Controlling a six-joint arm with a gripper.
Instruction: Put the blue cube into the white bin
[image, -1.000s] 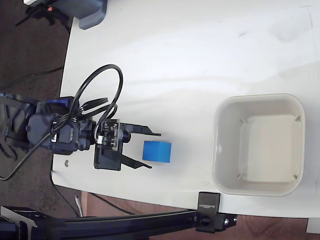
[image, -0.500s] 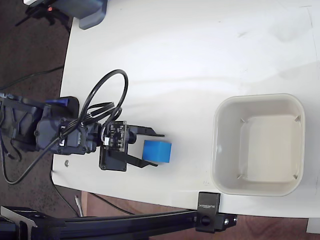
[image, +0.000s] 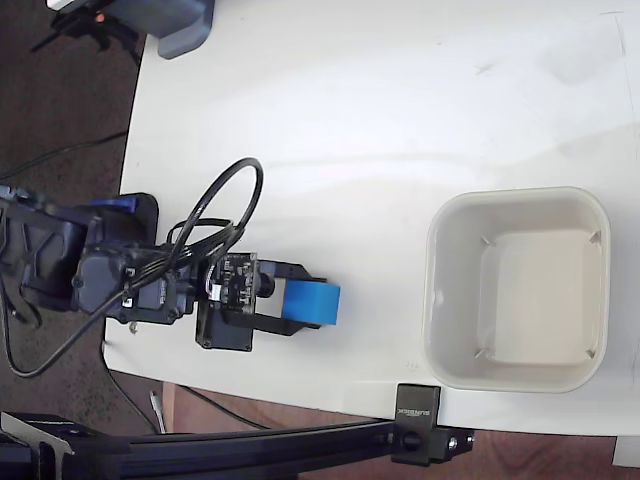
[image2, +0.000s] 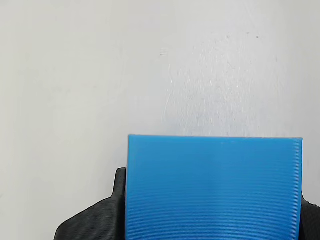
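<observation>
The blue cube (image: 313, 304) rests on the white table at the lower left of the fixed view. My gripper (image: 306, 303) reaches in from the left, one black finger against the cube's upper side and the other against its lower side. In the wrist view the blue cube (image2: 214, 187) fills the lower frame between the dark fingers (image2: 117, 205), which press flush on its left edge and show at its right edge. The white bin (image: 432, 290) stands empty at the right, well apart from the cube.
A grey-blue box (image: 180, 25) sits at the table's top left corner. A black clamp bracket (image: 418, 422) on a bar lies along the near table edge, just below the bin. The arm's looped cables (image: 225, 195) arch over the table's left edge.
The gripper has slid right until the cube sits between its fingers, and the fingers have closed in onto the cube's sides. The cube has hardly moved.
</observation>
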